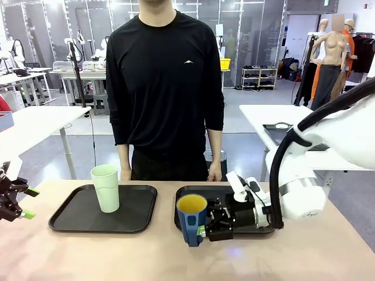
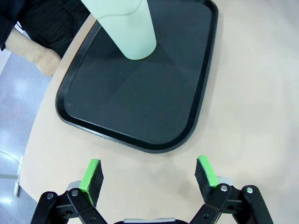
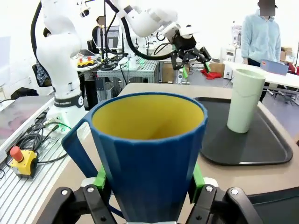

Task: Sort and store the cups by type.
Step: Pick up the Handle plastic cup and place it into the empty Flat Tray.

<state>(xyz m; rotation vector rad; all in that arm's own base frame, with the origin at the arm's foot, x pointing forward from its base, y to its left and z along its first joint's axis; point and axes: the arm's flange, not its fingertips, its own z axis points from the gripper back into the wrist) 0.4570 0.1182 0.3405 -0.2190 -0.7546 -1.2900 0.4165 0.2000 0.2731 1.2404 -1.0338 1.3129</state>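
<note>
A tall mint-green tumbler [image 1: 106, 187] stands upright on the left black tray [image 1: 135, 219]. In the left wrist view the tumbler [image 2: 128, 28] is at the far end of that tray [image 2: 135, 107]. My left gripper [image 1: 29, 203] hangs open at the table's left edge, short of the tray, with nothing between its fingers [image 2: 91, 179]. My right gripper [image 1: 200, 229] is shut on the dark blue mug [image 1: 191, 218] with the yellow inside, upright at the front left corner of the right tray [image 1: 258, 227]. In the right wrist view the green pads [image 3: 100, 177] clamp the mug [image 3: 147, 154] on both sides.
A person stands at the far side of the table, with a hand [image 1: 214, 173] near the right tray and a forearm [image 2: 32, 51] beside the left one. Bare tabletop [image 1: 117, 257] runs along the front. Seen from the right wrist, the tumbler [image 3: 244, 100] stands farther off.
</note>
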